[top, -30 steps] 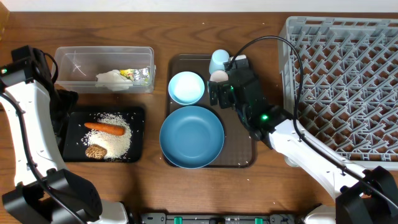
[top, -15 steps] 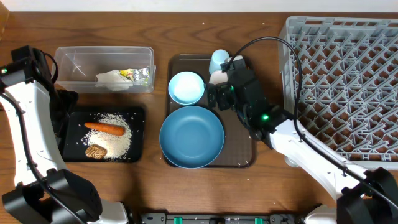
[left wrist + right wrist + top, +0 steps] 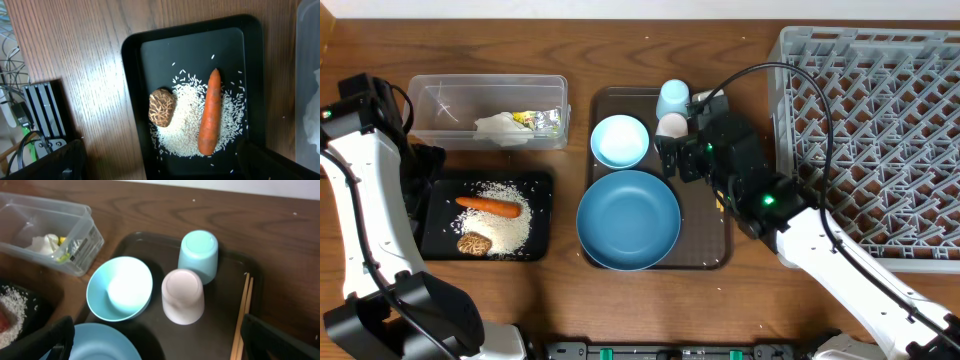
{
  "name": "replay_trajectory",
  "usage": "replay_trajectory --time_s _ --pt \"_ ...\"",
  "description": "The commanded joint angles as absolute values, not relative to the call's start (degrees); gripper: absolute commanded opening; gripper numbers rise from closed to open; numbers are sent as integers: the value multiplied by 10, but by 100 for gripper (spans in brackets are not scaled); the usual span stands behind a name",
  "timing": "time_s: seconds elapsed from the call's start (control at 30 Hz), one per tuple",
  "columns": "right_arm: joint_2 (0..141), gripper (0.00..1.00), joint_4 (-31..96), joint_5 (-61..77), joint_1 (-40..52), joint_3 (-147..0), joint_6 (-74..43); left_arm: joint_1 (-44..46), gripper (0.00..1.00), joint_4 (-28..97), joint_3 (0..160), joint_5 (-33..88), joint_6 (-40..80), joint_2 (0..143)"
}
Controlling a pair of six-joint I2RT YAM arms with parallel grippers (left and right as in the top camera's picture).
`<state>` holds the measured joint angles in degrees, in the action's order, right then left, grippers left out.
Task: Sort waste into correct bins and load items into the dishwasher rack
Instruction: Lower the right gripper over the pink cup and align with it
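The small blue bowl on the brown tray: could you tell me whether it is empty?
Empty: the bowl stands upright, its inside bare pale blue, no food visible.

Two white-and-black robot arms with a trailing cable.
The left arm (image 3: 360, 210) has glossy white links and black joints. The right arm (image 3: 840, 250) matches, with a green light (image 3: 767, 199) glowing on its black wrist housing, a thin black cable (image 3: 760, 68), and black fingers (image 3: 280, 340) on the right end effector (image 3: 162, 342).

Pinkish cup (image 3: 182, 297) hemmed in — blue cup (image 3: 198, 255) just behind, bowl (image 3: 120, 287) and chopsticks (image 3: 243, 307) flanking.
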<state>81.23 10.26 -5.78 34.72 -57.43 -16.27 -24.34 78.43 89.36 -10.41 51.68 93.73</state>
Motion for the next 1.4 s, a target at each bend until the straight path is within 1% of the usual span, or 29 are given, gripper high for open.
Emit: replay_trajectory --time_s 0.0,0.1,0.3,0.57,0.67,0.77,0.97,1.07,1.13,1.23,1.33,1.37 --pt "829 99 105 -68 353 -582 -169 -246 98 788 895 -105 524 935" --pt "846 99 105 -104 353 -582 -187 -246 98 788 895 -105 524 935" --pt "904 99 81 -107 353 -582 -219 -246 98 788 895 -105 524 935" --pt "994 99 -13 -108 353 -582 -209 -246 98 788 895 -105 524 935" --pt "1015 99 -40 -128 353 -582 -209 -246 98 788 895 -105 524 935" --pt "1030 99 -43 -152 353 -582 -209 -246 98 788 895 -105 524 935" --pt "1050 99 -56 -155 353 -582 -210 -246 98 788 895 -105 524 935" --pt "1051 93 -66 -154 354 -582 -210 -246 98 788 895 -105 524 935" --pt "1051 87 -69 -154 353 -582 -210 -246 98 788 895 -105 524 935" --pt "1051 85 -69 -155 353 -582 -210 -246 98 788 895 -105 524 935" --pt "1051 79 -69 -155 353 -582 -210 -246 98 788 895 -105 524 935" --pt "1051 79 -69 -155 353 -582 -210 -246 98 788 895 -105 524 935"
